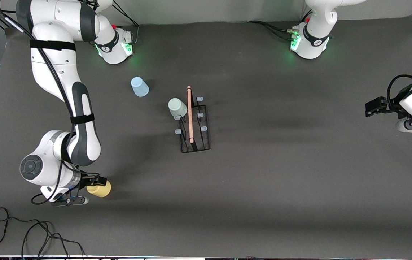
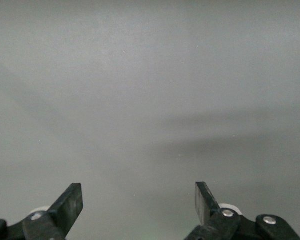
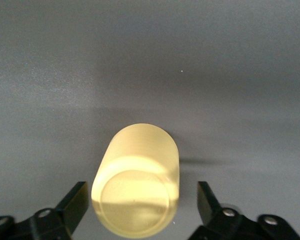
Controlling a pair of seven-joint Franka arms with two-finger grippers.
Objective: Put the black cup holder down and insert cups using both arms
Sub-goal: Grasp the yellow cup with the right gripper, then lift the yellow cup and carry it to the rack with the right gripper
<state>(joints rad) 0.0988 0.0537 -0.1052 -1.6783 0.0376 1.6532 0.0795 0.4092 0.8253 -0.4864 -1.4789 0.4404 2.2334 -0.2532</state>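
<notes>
The black cup holder (image 1: 195, 124) stands mid-table, its wooden rod handle (image 1: 190, 113) along its length. The sage green cup (image 1: 177, 107) sits upside down on a peg at the end nearest the arm bases. The light blue cup (image 1: 139, 87) stands upside down on the table, apart from the holder, toward the right arm's base. The yellow cup (image 1: 100, 189) stands upside down near the front at the right arm's end. My right gripper (image 1: 90, 187) is open around it (image 3: 136, 200), with its base (image 3: 135, 202) between the fingers. My left gripper (image 1: 370, 107) is open and empty (image 2: 139, 200) and waits at its end of the table.
Loose black cables (image 1: 29, 234) lie at the front edge near the right arm's end. Both arm bases (image 1: 115, 45) (image 1: 309, 43) stand along the table's back edge. The dark grey table (image 1: 281, 173) stretches between the holder and the left gripper.
</notes>
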